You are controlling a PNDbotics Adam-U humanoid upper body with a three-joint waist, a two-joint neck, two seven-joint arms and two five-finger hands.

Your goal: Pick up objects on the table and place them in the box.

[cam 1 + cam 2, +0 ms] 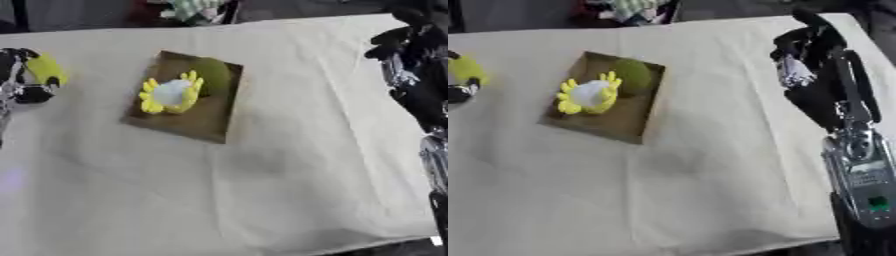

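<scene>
A shallow brown box [197, 122] lies on the table left of centre. Inside it sit a yellow, petal-edged toy with a white middle [170, 95] and a green round object [213, 75] at its far corner. My left hand [19, 80] is at the far left edge, its fingers curled round a yellow-green object [45, 68]. My right hand [811, 60] hangs over the table's right side, away from the box, fingers curled and nothing in them.
A cream cloth [262, 185] covers the whole table; its near and right edges show. Beyond the far edge lies something with a green and white pattern [194, 9]. My right forearm [859, 170] runs down the right side.
</scene>
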